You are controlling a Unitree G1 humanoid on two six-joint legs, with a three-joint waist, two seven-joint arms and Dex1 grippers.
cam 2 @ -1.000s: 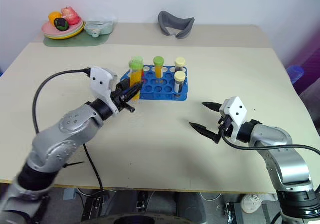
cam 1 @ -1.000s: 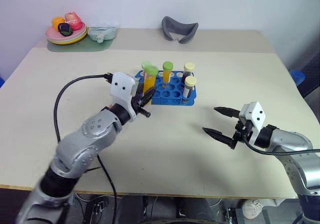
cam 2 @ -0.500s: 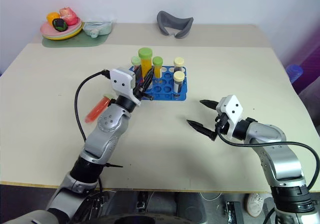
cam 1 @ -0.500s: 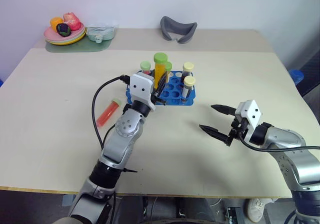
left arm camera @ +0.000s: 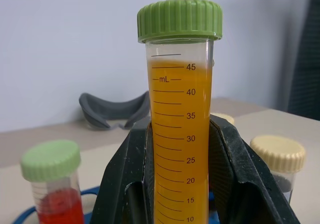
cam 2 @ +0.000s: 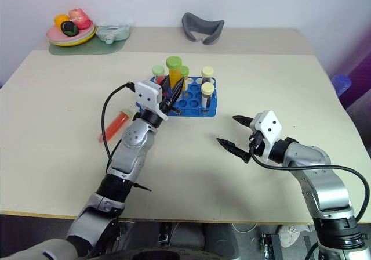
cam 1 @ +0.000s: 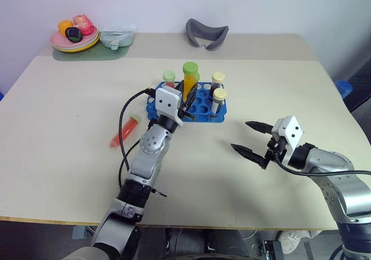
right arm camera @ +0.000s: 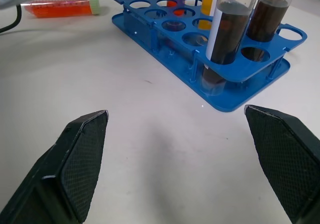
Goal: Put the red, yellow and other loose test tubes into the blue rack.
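Now: left gripper (left arm camera: pixel 180 184), fingers clamped on yellow tube (cam 1: pixel 189 81), holds it upright, green cap up, above blue rack (cam 1: pixel 203 104) near its middle. Right gripper (cam 2: pixel 236 135) hovers over counter (cam 2: pixel 191 167) right of rack, fingers wide, nothing between them. Red tube (cam 1: pixel 126 131) lies loose on counter, left of rack. Risks, judged: tube foot may miss hole and strike rack top, shoving rack; neighbouring green-capped tube (left arm camera: pixel 51 179) sits close, fingers may knock it; release while tilted leaves tube jammed.
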